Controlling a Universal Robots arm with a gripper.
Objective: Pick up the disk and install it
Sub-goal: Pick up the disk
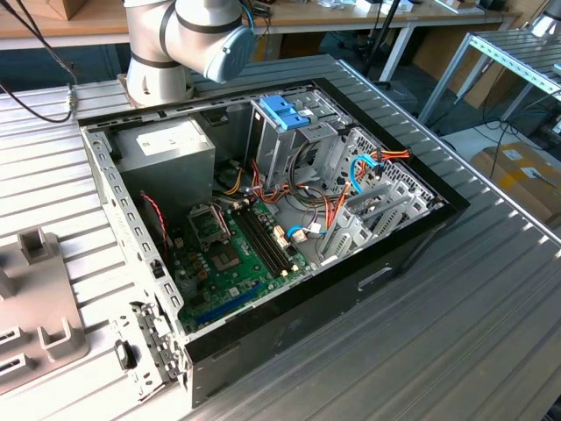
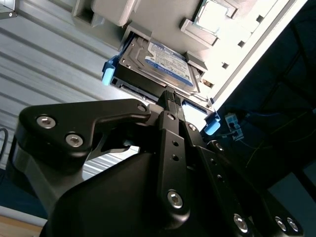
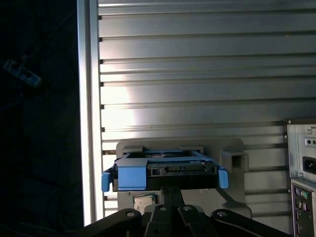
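Black claw (image 2: 170,94), fingers pressed together, sits just beside the silver-grey, blue-railed rectangular disk (image 2: 159,61) seated in a grey plastic holder (image 3: 232,159). In the exterior view, the holder lies at 8 o'clock from the open black computer case (image 1: 289,326).

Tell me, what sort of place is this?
Probably a robotics lab or workshop: a robot arm is mounted on a ribbed metal table beside an opened computer case, with workbenches behind.
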